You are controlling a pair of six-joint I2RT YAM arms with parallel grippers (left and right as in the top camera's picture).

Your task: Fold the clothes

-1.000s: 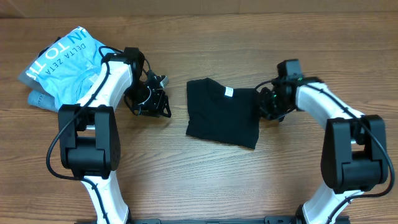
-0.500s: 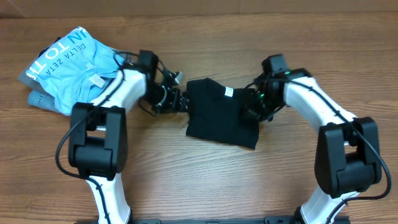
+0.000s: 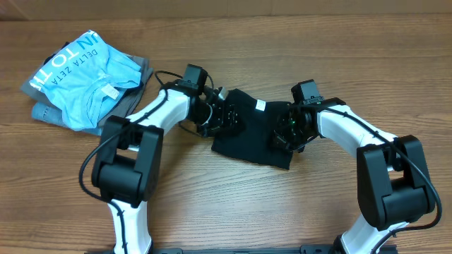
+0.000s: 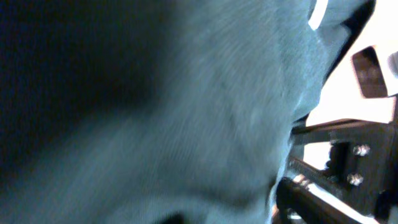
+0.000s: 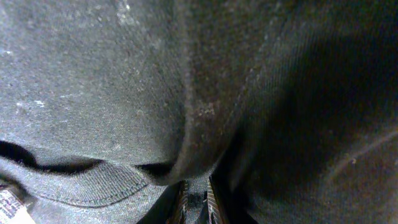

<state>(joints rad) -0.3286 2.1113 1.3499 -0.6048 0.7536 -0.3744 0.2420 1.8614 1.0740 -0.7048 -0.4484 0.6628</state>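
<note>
A black garment (image 3: 251,130) lies partly folded into a rough rectangle on a wooden counter (image 3: 212,204), its small white neck label (image 3: 259,105) facing up near the garment's far edge. Two robot arms reach in from opposite sides of the garment, likely so that each can work one end of the cloth for the next fold. The right hand (image 3: 286,134) sits on the garment's right end; its wrist camera shows the fingers pressed nearly together, beside a raised ridge of black fabric. The left hand (image 3: 224,116) rests at the garment's left edge. Its wrist camera is filled with blurred cloth, so I cannot tell whether its fingers are spread or closed. Well off to the garment's left, a light blue shirt (image 3: 81,77) with white lettering lies on a grey garment (image 3: 42,111), set aside from the work.
</note>
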